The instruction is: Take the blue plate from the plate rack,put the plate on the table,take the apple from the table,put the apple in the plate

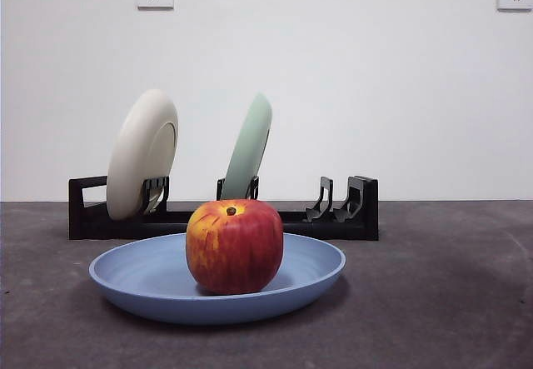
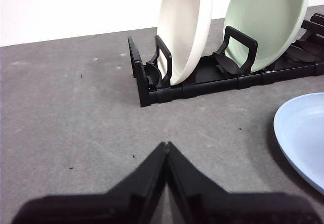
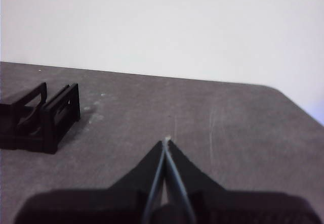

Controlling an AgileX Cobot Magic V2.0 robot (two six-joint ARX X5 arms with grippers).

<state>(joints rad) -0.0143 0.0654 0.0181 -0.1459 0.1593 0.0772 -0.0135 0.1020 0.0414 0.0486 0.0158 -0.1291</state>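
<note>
Red apple (image 1: 234, 246) streaked with yellow and a dark stem dimple, dusty-blue plate (image 1: 150, 279), black plate rack (image 1: 350, 216), a cream plate (image 1: 141, 153) and a pale green plate (image 1: 249, 147), all on a dark grey, speckled tabletop (image 1: 450, 302).

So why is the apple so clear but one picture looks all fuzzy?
Front view: the apple and blue plate are sharp, with a soft shadow on the table. Right wrist view: blurry, plate rack dark and smudgy. Left wrist view: fairly sharp.
</note>
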